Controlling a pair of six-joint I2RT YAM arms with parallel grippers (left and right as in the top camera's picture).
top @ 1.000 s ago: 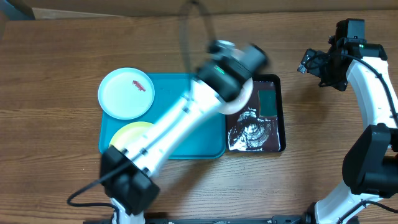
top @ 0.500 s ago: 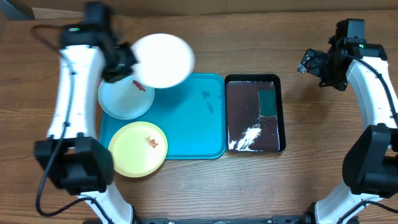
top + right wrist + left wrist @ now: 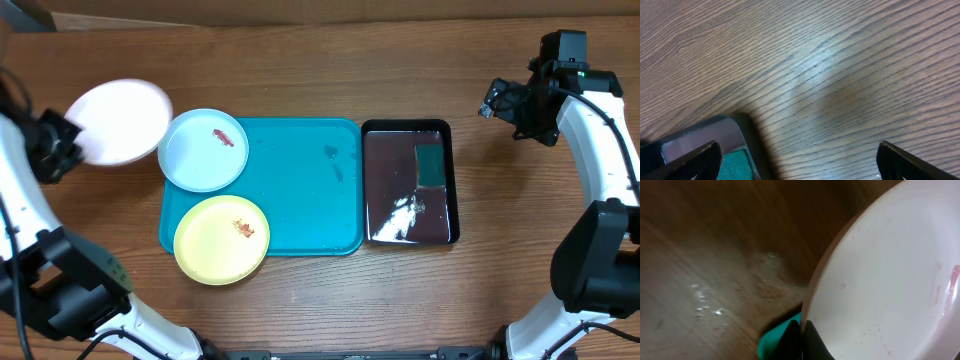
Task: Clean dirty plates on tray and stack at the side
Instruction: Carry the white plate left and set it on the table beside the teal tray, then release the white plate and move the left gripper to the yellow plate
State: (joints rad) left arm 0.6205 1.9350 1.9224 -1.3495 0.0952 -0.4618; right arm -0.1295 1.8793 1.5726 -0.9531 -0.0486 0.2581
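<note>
L gripper (image 3: 801, 337) jaws pinch just rim of white plate (image 3: 118, 122), cld slip or clip light blue plate (image 3: 204, 150) nearby; R gripper (image 3: 500, 103) jaws wide, empty.

My overhead camera hangs high above the table (image 3: 300, 70) and looks straight down, far enough off to take in the whole working width. My left wrist camera sits very near the white plate (image 3: 890, 280), which fills the right half of its view and also shows at the overhead's far left. My right wrist camera looks down close at the wood and catches a corner of the dark tray (image 3: 690, 139), which the overhead shows right of centre.
</note>
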